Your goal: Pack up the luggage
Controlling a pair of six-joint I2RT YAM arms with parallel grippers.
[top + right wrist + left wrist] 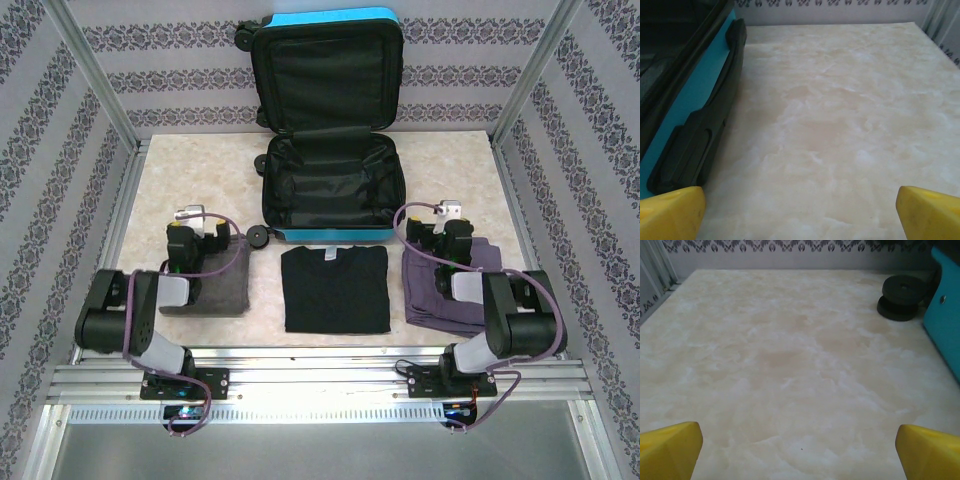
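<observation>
You have the luggage (pixel 330 150) lying open at the far middle of the table (pixel 190 180). It is a small hard-shell case in bright turquoise. Its lower half rests flat on the table and its lid (pixel 322 68) stands upright toward the back wall. Both halves show black fabric lining, and turquoise shows along the top edge of the lid. Black wheels (pixel 258 237) sit on its left side, and the right wrist view shows a black handle (pixel 705 130) running along the turquoise shell.

Your left gripper (pixel 800 450) is spread wide and holds nothing, with bare table between its yellow fingers (pixel 670 447). Your right gripper (pixel 800 212) is likewise released and empty, just beside the luggage's handle side.

The table is a pale, marbled beige. Along its near edge lie three folded garments: a grey one (pixel 215 285) under the left arm, a black T-shirt (pixel 334 288) in the middle, and a purple one (pixel 440 300) under the right arm. The walls (pixel 60 120) carry bands of dark floral pattern, set behind a metal frame (pixel 95 70).
</observation>
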